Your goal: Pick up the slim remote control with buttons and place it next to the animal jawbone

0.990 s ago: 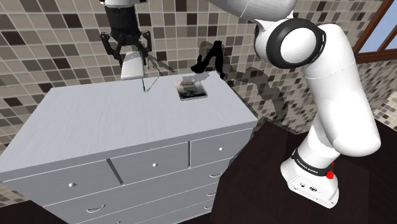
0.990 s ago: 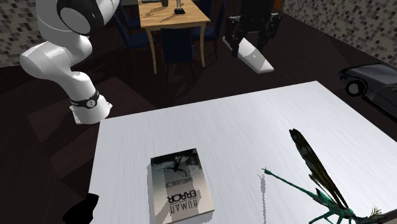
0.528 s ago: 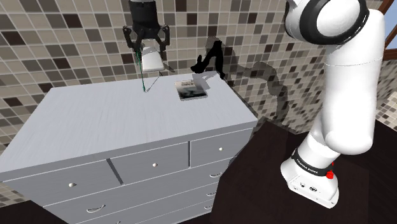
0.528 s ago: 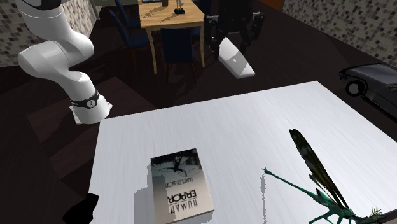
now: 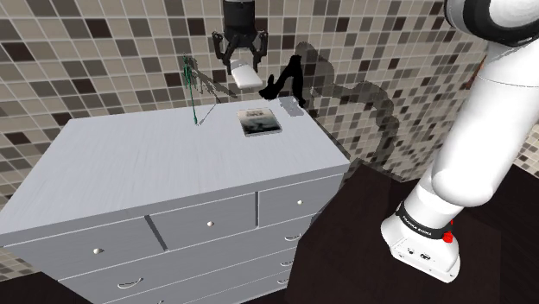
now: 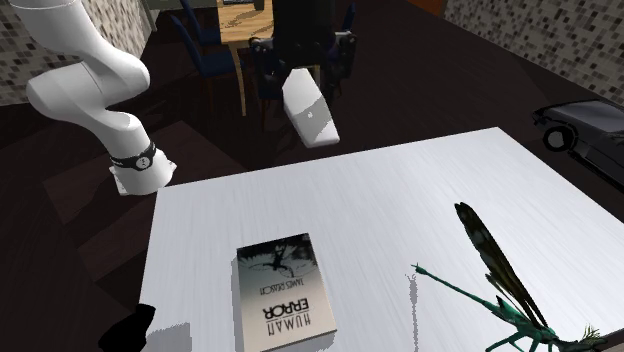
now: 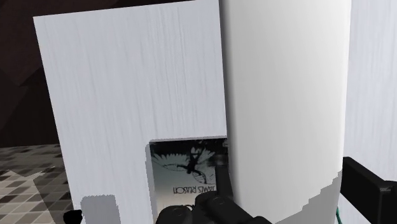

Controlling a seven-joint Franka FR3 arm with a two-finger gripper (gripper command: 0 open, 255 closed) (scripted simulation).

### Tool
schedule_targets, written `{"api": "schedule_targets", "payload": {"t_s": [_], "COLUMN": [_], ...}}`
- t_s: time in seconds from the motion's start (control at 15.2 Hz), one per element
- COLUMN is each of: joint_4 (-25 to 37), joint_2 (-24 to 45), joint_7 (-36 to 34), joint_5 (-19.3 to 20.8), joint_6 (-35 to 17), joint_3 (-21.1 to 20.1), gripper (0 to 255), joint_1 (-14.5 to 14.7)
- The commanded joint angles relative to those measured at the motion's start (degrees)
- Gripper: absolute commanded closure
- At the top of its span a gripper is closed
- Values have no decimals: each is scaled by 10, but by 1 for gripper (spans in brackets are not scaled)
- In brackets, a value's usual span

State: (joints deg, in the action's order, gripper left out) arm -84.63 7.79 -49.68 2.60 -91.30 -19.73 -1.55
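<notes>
Remote (image 5: pixel 247 77) is up in the air, its upper end pinched between the jaws, toward 12 o'clock of the dresser (image 5: pixel 129 164) top. In your shoulder view it sits at 9 o'clock of the black jawbone (image 5: pixel 288 76), close beside it in the picture, and at 12 o'clock of the book (image 5: pixel 259 121). You see it drawn plain white. Its long axis slants: the held end is up at 11 o'clock and the free end points down toward 5 o'clock, and the second exterior view shows the same slant. In the wrist view it runs straight out from the jaws as a broad white slab, covering one edge of the book. In the second exterior view a green insect figure (image 6: pixel 487 250) stands at 3 o'clock of the book.
</notes>
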Motion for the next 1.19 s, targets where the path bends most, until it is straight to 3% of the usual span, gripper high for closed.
{"api": "schedule_targets", "payload": {"t_s": [0.0,0.53,1.12], "joint_4": [-42,-147,-207], "joint_2": [-33,-124,-178], "joint_7": [29,144,271], "joint_5": [-12,-35,-34], "joint_6": [-11,-29,-35], "joint_3": [11,67,139], "gripper": [255,255,255], "joint_1": [-18,-76,-130]}}
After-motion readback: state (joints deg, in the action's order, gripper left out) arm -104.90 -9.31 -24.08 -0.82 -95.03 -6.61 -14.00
